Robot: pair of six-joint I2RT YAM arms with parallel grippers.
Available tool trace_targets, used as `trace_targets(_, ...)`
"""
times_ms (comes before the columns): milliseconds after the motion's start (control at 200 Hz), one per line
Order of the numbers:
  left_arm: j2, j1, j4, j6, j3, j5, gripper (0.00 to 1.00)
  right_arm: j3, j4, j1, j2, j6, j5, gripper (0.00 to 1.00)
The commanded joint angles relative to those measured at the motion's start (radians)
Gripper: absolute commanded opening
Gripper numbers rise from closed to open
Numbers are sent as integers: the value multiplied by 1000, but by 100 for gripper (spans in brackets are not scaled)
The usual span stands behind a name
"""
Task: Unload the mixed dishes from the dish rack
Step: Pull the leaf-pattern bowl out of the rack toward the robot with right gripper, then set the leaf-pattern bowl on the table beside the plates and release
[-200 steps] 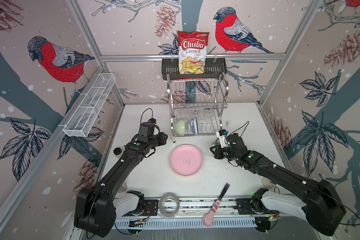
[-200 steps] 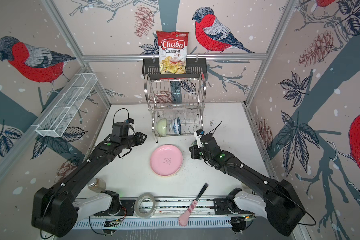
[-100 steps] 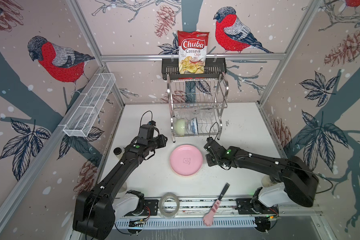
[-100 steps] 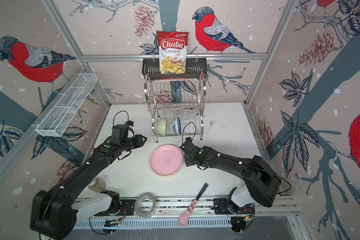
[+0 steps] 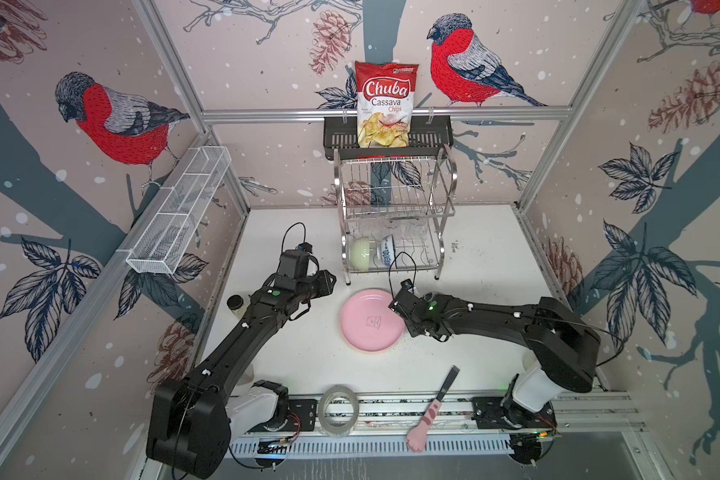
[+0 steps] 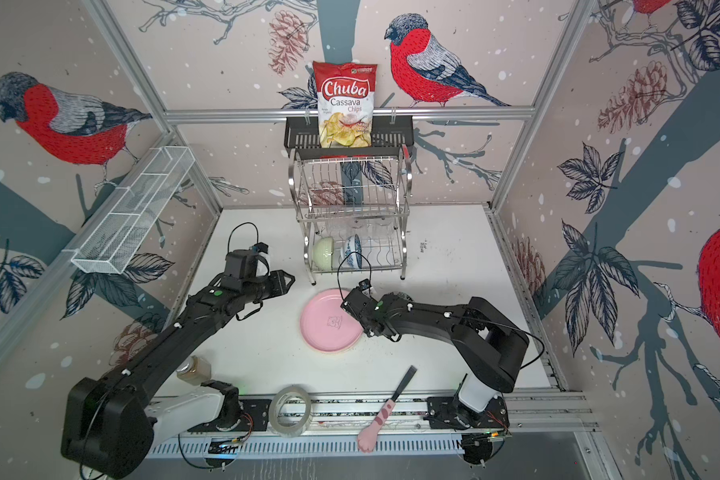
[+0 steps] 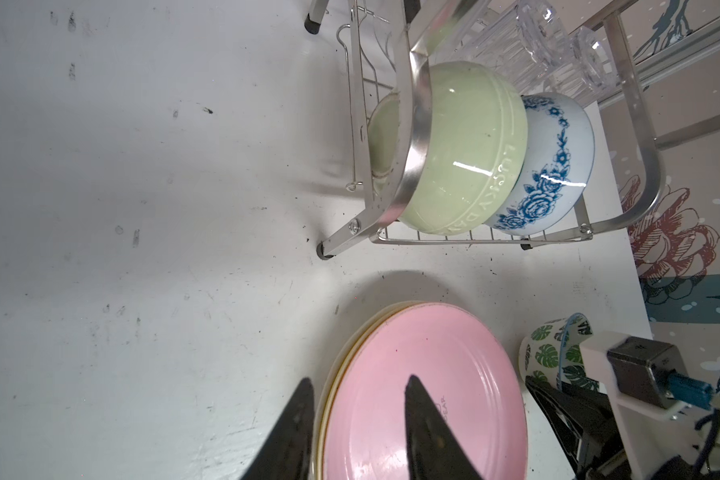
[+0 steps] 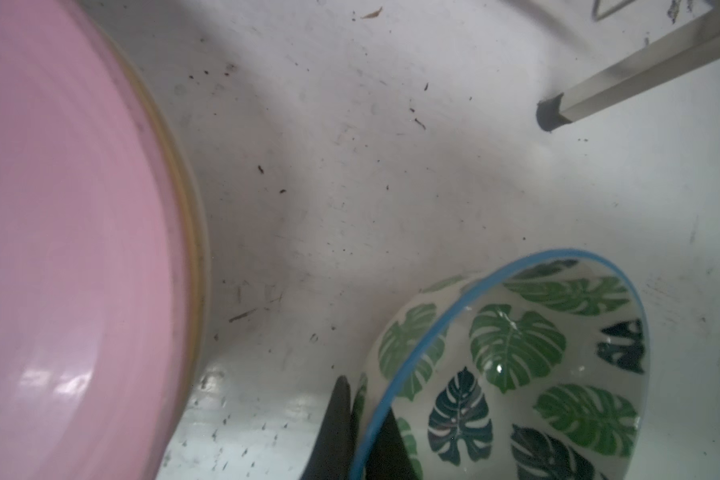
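The right gripper (image 8: 364,399) pinches the blue-edged rim of the green-leaf-print bowl (image 8: 516,353), one finger inside and one outside. The bowl is tilted, low over the counter (image 5: 495,249) in front of the dish rack (image 7: 417,141) and just beside the pink plate (image 5: 371,320) that tops the plate stack. The left gripper (image 7: 358,380) is spread and empty in front of the dish rack's left corner, apart from the pale green bowl (image 7: 466,145) and blue-patterned bowl (image 7: 558,166), which stand on edge on the rack's lower shelf with clear glasses (image 7: 537,41) behind them.

The dish rack (image 7: 416,137) is shiny metal, the green-leaf-print bowl (image 8: 516,345) glossy.
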Motion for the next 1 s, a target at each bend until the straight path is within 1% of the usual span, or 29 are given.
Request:
trace_targets(0,5,1,17,6,4,6,39,-6,-51,7,18,24,-75,11)
trace_targets(105,8,2,17,5,6,5,40,-9,-43,10,22,18,-85,18)
trace_targets(325,13,1,18,3,8,6,40,-11,-38,11,19,10,-100,27)
trace_targets(495,24,1,13,3,19,5,41,-11,-12,5,-45,-9,-152,35)
trace_targets(585,36,1,11,4,31,6,45,-17,19,-17,-100,-28,-216,37)
trace_targets(655,44,1,15,3,38,10,46,-29,51,-47,-147,-42,-283,37)
trace_targets(840,73,2,20,3,62,14,47,-89,206,-172,-300,-81,-499,40)
trace_targets(921,93,1,27,4,80,13,51,-119,299,-235,-360,-88,-586,41)
trace_targets(996,117,1,30,5,103,14,58,-140,377,-286,-391,-96,-635,41)
